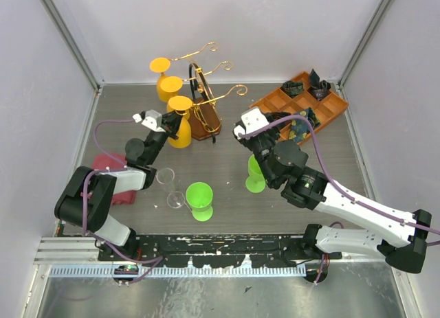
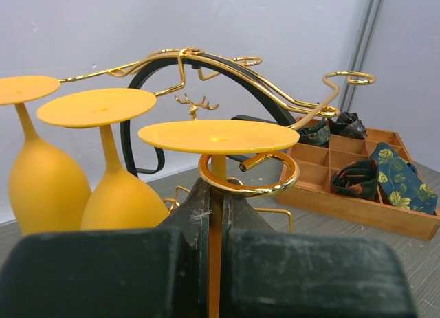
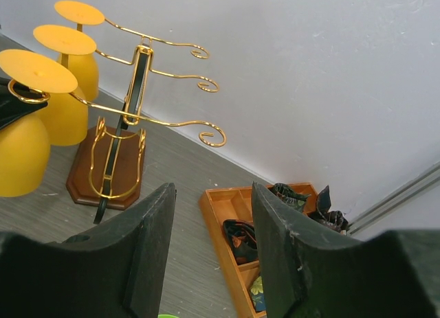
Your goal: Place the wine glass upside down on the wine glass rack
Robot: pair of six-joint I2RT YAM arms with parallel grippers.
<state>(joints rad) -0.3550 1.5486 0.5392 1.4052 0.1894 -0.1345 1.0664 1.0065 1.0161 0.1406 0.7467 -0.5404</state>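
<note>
At the front-most wire arm of the rack (image 1: 203,122), on its L side, the left gripper (image 2: 220,208) is clenched on the stem of a yellow wine glass (image 2: 218,136), bowl down and foot up. Wrist view: the stem sits inside the curled gold scroll (image 2: 249,189) at the arm's tip. The flat foot is just above the wire; can't tell if it rests on it. So step in hand = hanging. Glass is threaded at the entry, prob. not seated yet. The right gripper (image 3: 212,194) is released w/ nothing between its fingers, off the rack's R side and apart from it.

Next move, prob.: slide the stem inward along the wire toward the dark hoop, keep the glass plumb, lower till the foot bears on the wire, then let go. Risk: the bowl bumps the neighbour glass (image 2: 120,194) hanging just beside.

Materials:
- Glasses look like opaque matte plastic, smooth, w/ egg-shaped bowl, thin stem, disc foot.
- Rack = thin shiny gold wire, spiral ends, small deer ornament, black hoop, glossy brown wood base.
- Surface (image 1: 227,160) is grey and fine-grained.
- Orange tray (image 1: 328,112) w/ compartments holds dark patterned cloth rolls.
- A clear glass (image 1: 170,187) seems to stand upright nr a green glass (image 1: 199,196).
</note>
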